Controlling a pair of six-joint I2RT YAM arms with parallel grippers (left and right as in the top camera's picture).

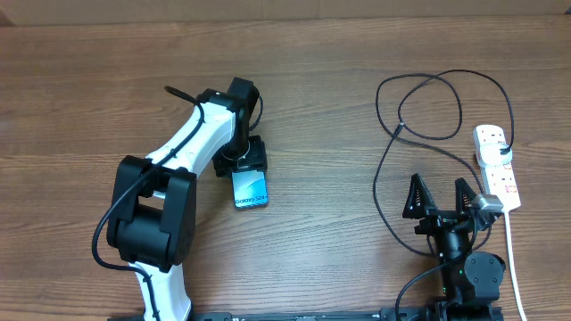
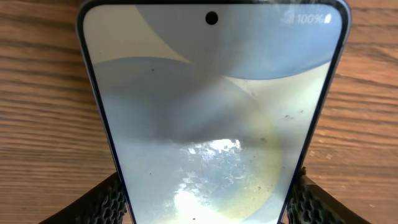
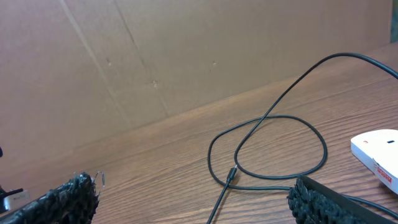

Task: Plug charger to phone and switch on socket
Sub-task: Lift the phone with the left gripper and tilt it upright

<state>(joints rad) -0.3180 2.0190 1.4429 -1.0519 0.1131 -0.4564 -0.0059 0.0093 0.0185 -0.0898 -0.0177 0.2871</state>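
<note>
We've got our left arm stretched up from 7 o'clock toward centre, left tool (image 1: 245, 169) pointing down, pads pinching the phone (image 1: 252, 190) by its long edges. Right tool (image 1: 440, 196) sits raised at 4 o'clock, jaws spread wide, holding nothing.

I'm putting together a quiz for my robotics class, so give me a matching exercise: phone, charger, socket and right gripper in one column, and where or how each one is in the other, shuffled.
Things:
1. phone
2. charger
3. socket
4. right gripper

States:
A. white, lying just right of the right gripper
B. open, holding nothing
C. between the fingers of the left gripper
D. black, looped on the table

Pairs: 1-C, 2-D, 3-A, 4-B
</note>
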